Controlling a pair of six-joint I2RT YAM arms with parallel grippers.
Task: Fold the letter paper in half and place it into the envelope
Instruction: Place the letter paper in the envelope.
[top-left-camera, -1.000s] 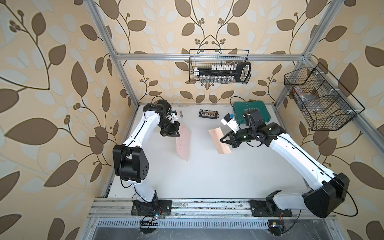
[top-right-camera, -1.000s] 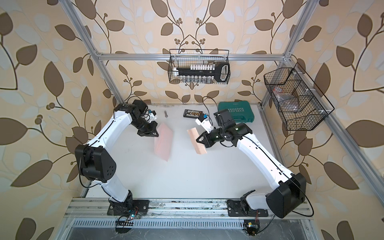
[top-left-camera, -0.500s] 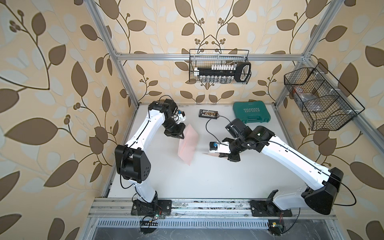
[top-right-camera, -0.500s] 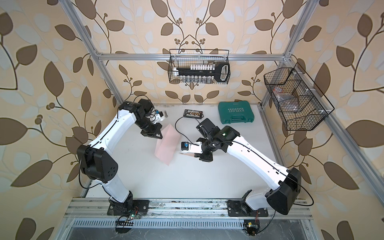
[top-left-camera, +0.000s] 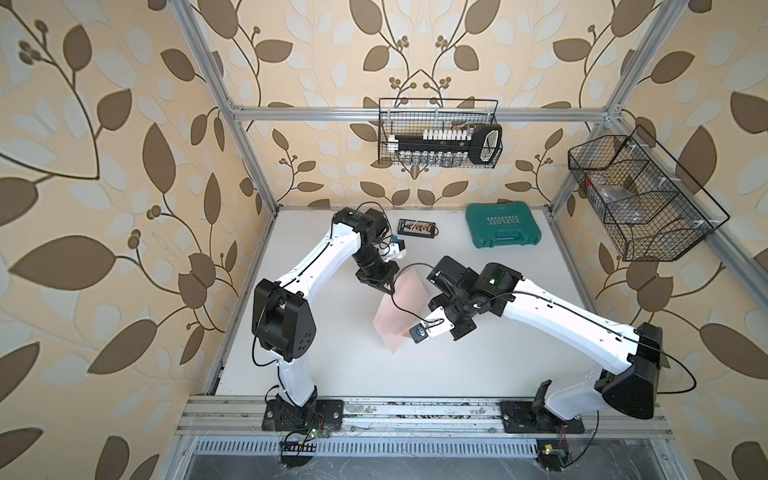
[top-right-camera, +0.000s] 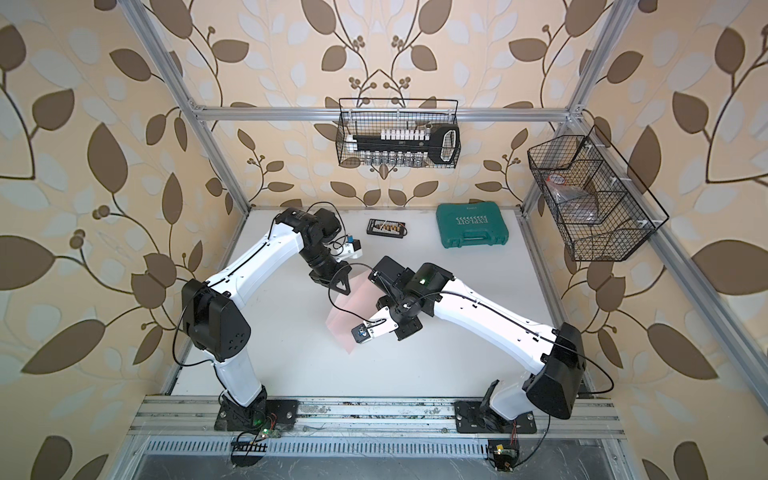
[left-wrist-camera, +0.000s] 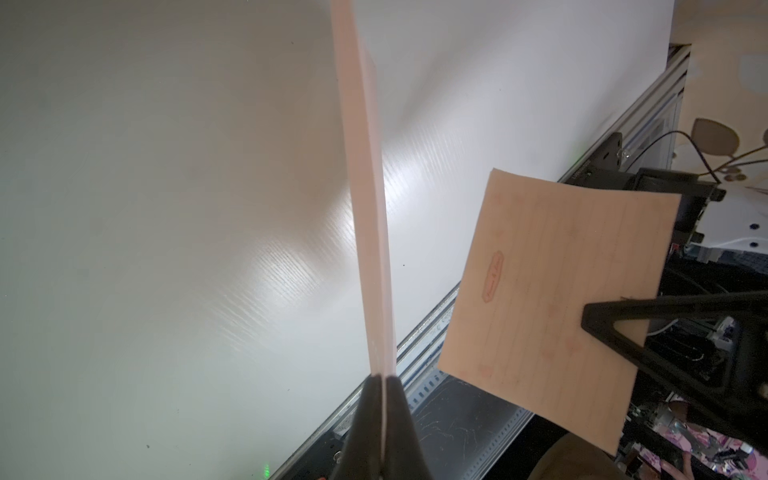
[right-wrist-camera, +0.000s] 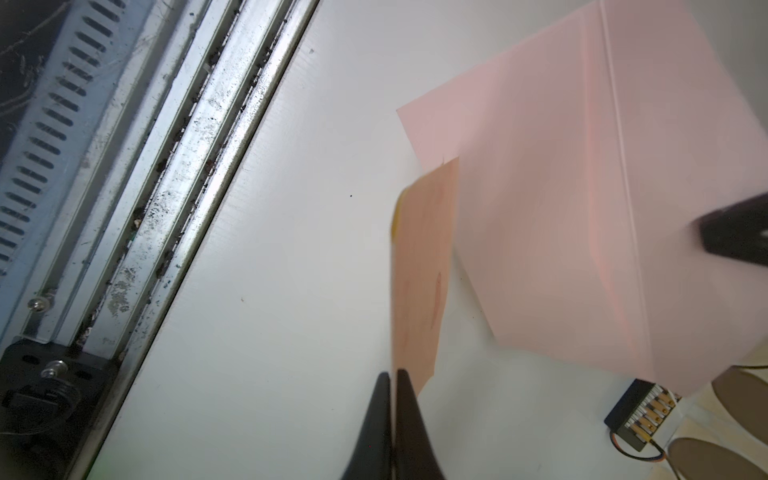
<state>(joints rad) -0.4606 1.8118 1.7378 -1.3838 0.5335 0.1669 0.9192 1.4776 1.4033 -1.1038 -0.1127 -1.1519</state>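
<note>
The pale pink envelope (top-left-camera: 400, 309) hangs above the middle of the table. My left gripper (top-left-camera: 388, 286) is shut on its far upper edge. The left wrist view shows the envelope (left-wrist-camera: 368, 208) edge-on, running out from the closed left gripper (left-wrist-camera: 383, 379). The letter paper (left-wrist-camera: 552, 291) is a peach-cream lined sheet, folded, and my right gripper (right-wrist-camera: 392, 374) is shut on it. It is held up just beside the envelope, on its right. In the right wrist view the letter paper (right-wrist-camera: 419, 282) stands edge-on, its far end against the envelope (right-wrist-camera: 582, 208). The right arm mostly hides it in both top views.
A green tool case (top-left-camera: 503, 226) and a small black box (top-left-camera: 417, 227) lie at the back of the white table. Wire baskets hang on the back wall (top-left-camera: 440, 133) and the right wall (top-left-camera: 640, 199). A metal rail (top-left-camera: 415, 411) runs along the front edge.
My right arm has moved a little toward the front of the table with the letter paper, ending beside the envelope. The left gripper has carried the envelope a little right and forward.
</note>
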